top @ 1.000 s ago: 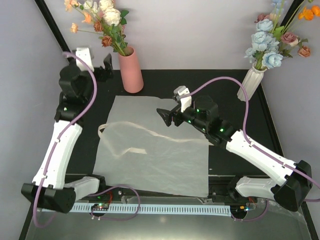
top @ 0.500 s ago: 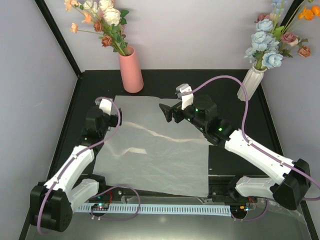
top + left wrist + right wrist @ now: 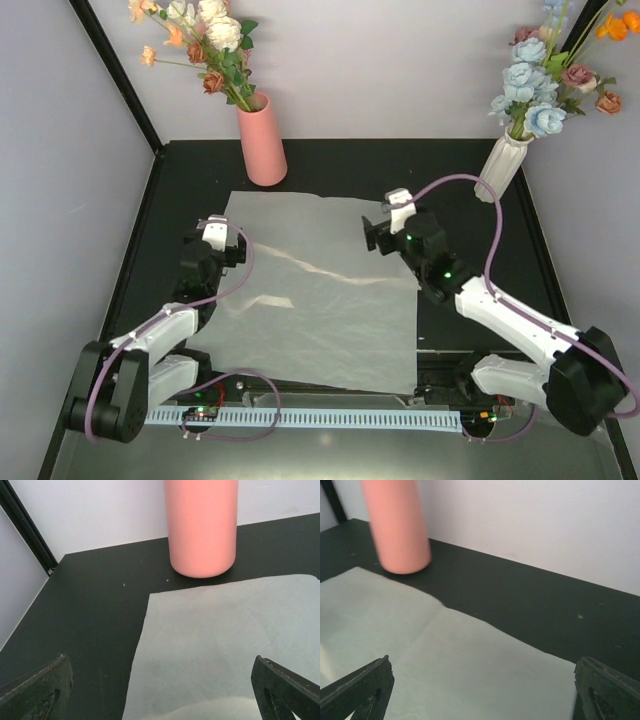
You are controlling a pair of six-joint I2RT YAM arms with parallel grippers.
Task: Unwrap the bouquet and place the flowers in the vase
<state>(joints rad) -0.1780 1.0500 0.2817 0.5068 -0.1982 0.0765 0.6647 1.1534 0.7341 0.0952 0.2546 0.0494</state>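
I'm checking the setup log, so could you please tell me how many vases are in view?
2. The pink vase stands at the table's far left, beyond the paper's corner, holding flowers. The white vase stands far right with blue flowers. None seems hidden.

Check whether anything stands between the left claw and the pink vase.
Nothing visible does. The left claw hangs open, facing the vase. Between them lie only bare black table and a flat corner of the wrapping paper, which stops just short of the vase.
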